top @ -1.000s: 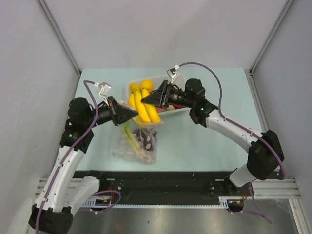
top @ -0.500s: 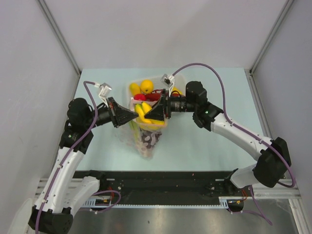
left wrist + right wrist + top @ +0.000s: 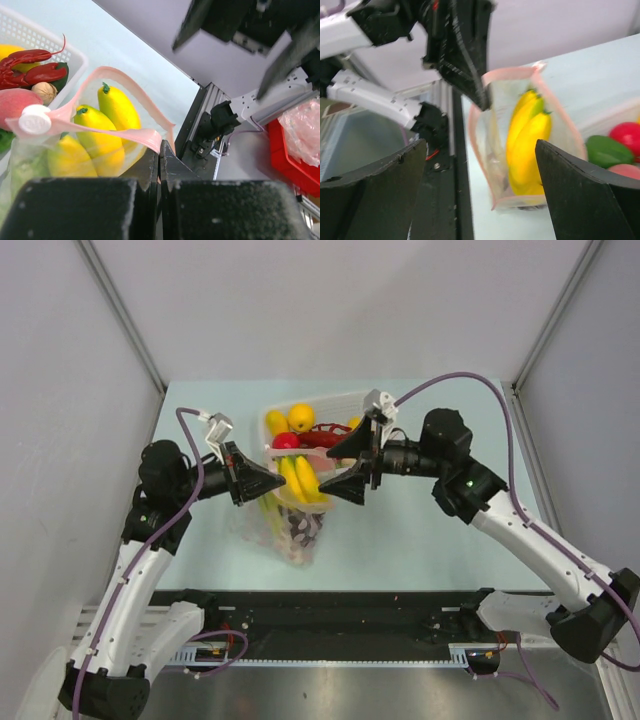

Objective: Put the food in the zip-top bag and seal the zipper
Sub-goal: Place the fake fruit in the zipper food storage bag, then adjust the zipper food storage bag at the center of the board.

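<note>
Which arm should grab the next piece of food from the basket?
Right: the right gripper is open and empty beside the basket; the left gripper is shut on the edge of the bag.

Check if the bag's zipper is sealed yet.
No, the zipper gapes open around the bananas, one edge pinched by the left gripper.

Clear crinkly plastic bag [image 3: 496, 145], glossy bananas [image 3: 117, 107], white plastic basket [image 3: 30, 32]

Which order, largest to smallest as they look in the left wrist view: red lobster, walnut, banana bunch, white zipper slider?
1. banana bunch, inside the zip-top bag
2. red lobster
3. white zipper slider and walnut: they look about alike, and the slider seems nearer the camera, so no ranking.
</note>
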{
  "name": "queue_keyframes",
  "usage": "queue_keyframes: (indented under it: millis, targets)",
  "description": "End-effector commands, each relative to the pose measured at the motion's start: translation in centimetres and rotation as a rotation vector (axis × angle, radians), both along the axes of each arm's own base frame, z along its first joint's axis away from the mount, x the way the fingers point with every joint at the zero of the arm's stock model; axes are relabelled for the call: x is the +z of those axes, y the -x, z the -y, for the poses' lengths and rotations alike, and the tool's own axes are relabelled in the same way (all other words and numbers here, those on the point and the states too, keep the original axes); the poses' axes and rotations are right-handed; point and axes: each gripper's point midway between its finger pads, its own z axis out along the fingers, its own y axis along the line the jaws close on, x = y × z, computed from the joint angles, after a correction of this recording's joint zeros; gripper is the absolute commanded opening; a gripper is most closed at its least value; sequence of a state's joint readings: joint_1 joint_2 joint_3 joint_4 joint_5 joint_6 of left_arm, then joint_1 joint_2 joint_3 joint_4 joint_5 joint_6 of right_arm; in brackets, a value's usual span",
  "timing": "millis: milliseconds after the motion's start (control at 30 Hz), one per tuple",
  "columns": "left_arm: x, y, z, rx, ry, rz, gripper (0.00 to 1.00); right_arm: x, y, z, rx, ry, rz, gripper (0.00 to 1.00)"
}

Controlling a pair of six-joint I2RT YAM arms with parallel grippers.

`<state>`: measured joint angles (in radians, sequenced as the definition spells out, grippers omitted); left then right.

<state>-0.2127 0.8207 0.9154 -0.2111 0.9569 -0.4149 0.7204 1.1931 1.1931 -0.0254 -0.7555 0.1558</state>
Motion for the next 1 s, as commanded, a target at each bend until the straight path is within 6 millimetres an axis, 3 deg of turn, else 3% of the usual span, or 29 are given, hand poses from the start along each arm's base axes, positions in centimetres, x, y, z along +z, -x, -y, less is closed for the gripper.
queue_keyframes:
  millis: [0, 67, 100, 233, 467, 567, 600, 667, 767, 833, 900, 933, 967]
  targets:
    - [2.1, 1.1, 0.1, -0.062, -0.006, 0.122, 0.00, 0.0, -4.5, 1.8, -0.184, 0.052, 0.031, 0.87]
    - [2.0, 1.1, 0.1, -0.065, -0.008, 0.118, 0.00, -1.1, -5.6, 2.0, -0.206, 0.105, 0.038, 0.84]
    - [2.1, 1.1, 0.1, -0.068, -0.008, 0.118, 0.00, -3.0, -6.3, 1.8, -0.215, 0.163, 0.004, 0.81]
    - [1.9, 1.0, 0.1, -0.076, -0.016, 0.111, 0.00, -6.1, -8.0, 1.3, -0.250, 0.252, -0.029, 0.80]
    - [1.9, 0.9, 0.1, -0.079, -0.026, 0.092, 0.00, -8.2, -9.4, -0.1, -0.227, 0.317, -0.011, 0.72]
    - [1.7, 1.1, 0.1, -0.083, -0.028, 0.078, 0.00, -8.2, -10.4, 0.2, -0.234, 0.312, -0.015, 0.46]
    - [1.6, 1.0, 0.1, -0.082, -0.030, 0.071, 0.00, -7.7, -10.3, 0.2, -0.215, 0.297, -0.011, 0.21]
    - [1.3, 0.7, 0.0, -0.056, -0.040, 0.055, 0.00, -6.0, -10.1, 1.0, -0.197, 0.255, 0.001, 0.00]
    - [1.4, -0.9, -0.3, 0.029, -0.055, 0.051, 0.00, -2.1, -7.6, 2.8, -0.136, 0.166, 0.006, 0.00]
    - [1.7, -2.0, 0.1, 0.070, -0.061, 0.028, 0.00, -0.5, -5.9, 3.7, -0.127, 0.142, 0.000, 0.00]
    - [2.4, -1.9, 1.6, 0.030, -0.071, 0.031, 0.00, 1.0, -3.2, 5.3, -0.120, 0.137, 0.017, 0.00]
    - [1.7, -2.6, 2.3, 0.031, -0.092, 0.000, 0.00, 1.5, -2.5, 5.8, -0.128, 0.136, 0.022, 0.00]
    - [2.2, -2.9, 2.9, 0.024, -0.093, 0.006, 0.01, 1.1, -1.9, 6.3, -0.141, 0.155, -0.002, 0.00]
